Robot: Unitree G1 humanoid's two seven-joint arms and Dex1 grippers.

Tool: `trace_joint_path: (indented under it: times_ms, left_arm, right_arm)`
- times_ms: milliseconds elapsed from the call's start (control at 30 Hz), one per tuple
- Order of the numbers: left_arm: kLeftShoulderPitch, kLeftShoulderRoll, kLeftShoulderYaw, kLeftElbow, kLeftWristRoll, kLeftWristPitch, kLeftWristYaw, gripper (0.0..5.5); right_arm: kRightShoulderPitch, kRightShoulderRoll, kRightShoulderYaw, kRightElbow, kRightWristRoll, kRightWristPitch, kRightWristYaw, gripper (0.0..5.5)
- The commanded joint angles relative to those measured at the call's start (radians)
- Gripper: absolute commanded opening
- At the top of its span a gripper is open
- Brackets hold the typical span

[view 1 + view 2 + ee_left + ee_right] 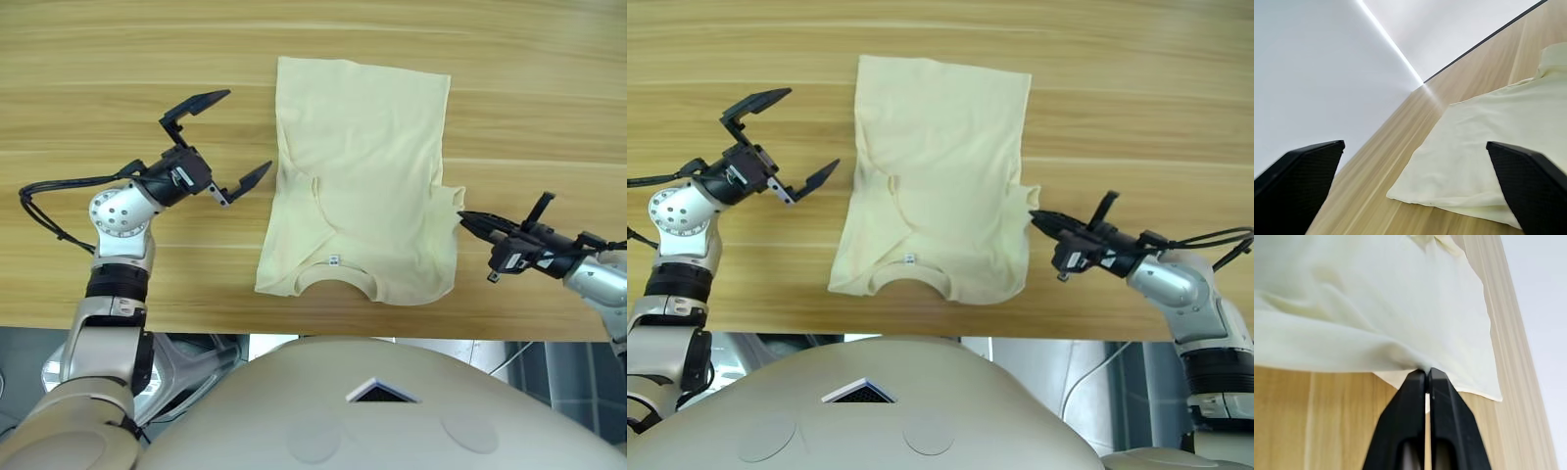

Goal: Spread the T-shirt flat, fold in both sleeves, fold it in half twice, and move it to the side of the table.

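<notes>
The right gripper [462, 218] is pinching the T-shirt [362, 166] at its 3 o'clock edge. The left gripper [248, 129] is hovering open just beside the 9 o'clock edge.

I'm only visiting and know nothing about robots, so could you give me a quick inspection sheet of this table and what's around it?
Surface: wooden table, light grain.
Job's things: pale yellow T-shirt lying mid-table, collar toward the robot, sides partly folded in.
Clutter: nothing seen.
Hands: left hand open, above the table beside the shirt's left edge, apart from it; right hand shut on the shirt's right edge.
Cables: black cables loop from the left arm over the table.
Surroundings: white wall beyond the table's far edge.
</notes>
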Motion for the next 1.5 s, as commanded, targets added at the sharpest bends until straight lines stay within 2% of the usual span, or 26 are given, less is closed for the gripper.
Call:
trace_joint_path:
  times_ms: [33,433,633,1033,1100,1500]
  left_arm:
    - [-0.022,-0.001,-0.001,0.010,0.014,-0.005,0.002,5.40]
    - [-0.038,-0.010,-0.010,0.029,0.024,-0.011,0.002,5.40]
    - [-0.033,-0.015,-0.017,0.020,0.025,-0.007,0.004,5.40]
    - [-0.028,-0.026,-0.029,0.005,0.020,0.007,-0.004,5.40]
    - [-0.028,-0.027,-0.031,0.005,0.016,0.008,-0.010,5.40]
    - [-0.018,-0.034,-0.056,-0.005,-0.010,0.030,-0.047,5.40]
  right_arm:
    - [-0.037,0.006,0.035,-0.033,-0.020,0.015,0.028,0.02]
    - [-0.197,0.066,0.183,-0.062,-0.100,0.067,0.092,0.02]
    - [-0.292,0.124,0.270,0.019,-0.240,0.116,0.085,0.02]
    - [-0.331,0.192,0.312,0.026,-0.201,0.153,0.078,0.02]
    - [-0.342,0.211,0.306,0.031,-0.180,0.160,0.072,0.54]
    - [-0.382,0.284,0.316,0.065,-0.127,0.177,0.066,2.48]
